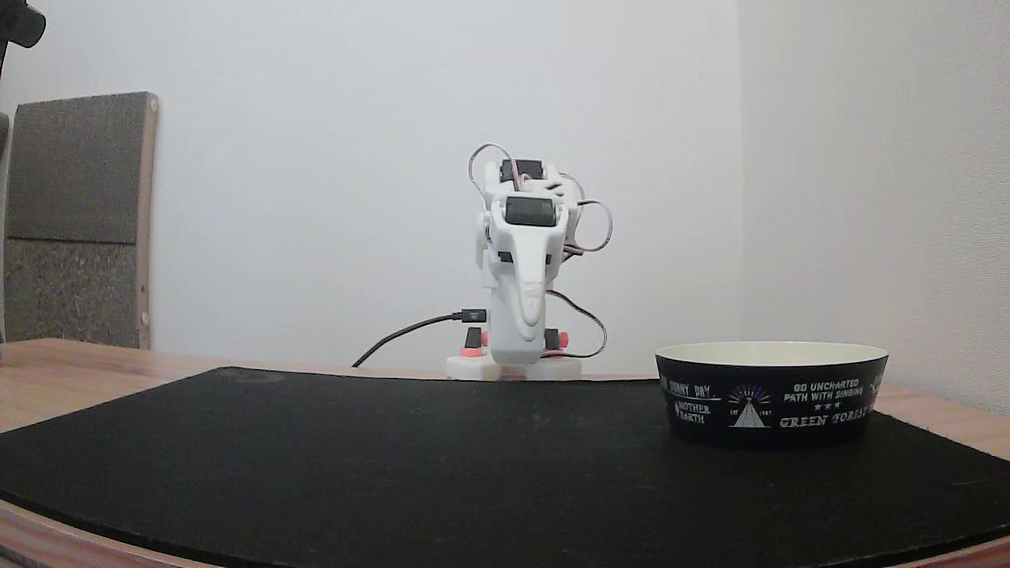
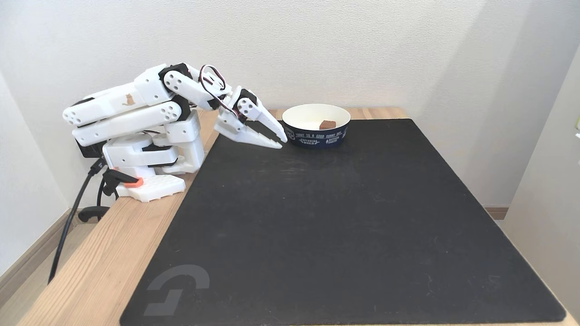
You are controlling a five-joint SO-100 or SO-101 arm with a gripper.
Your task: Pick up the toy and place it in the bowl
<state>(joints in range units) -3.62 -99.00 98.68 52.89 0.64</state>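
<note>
The small brown toy (image 2: 327,124) lies inside the bowl (image 2: 316,136) on its cream floor, near the right side, in a fixed view. The bowl (image 1: 769,398), black outside with white lettering and a tent emblem, stands at the mat's far edge. My white gripper (image 2: 280,142) is held low over the mat's corner, just left of the bowl, its fingers shut together with nothing between them. In the low fixed view the gripper (image 1: 527,335) hangs point down in front of the base, and the bowl's wall hides the toy.
A large black mat (image 2: 344,226) covers most of the wooden table (image 2: 104,253). The arm's base (image 2: 152,185) sits clamped at the table's left edge with a black cable (image 2: 68,226) running down. A cork board (image 1: 75,221) leans on the wall.
</note>
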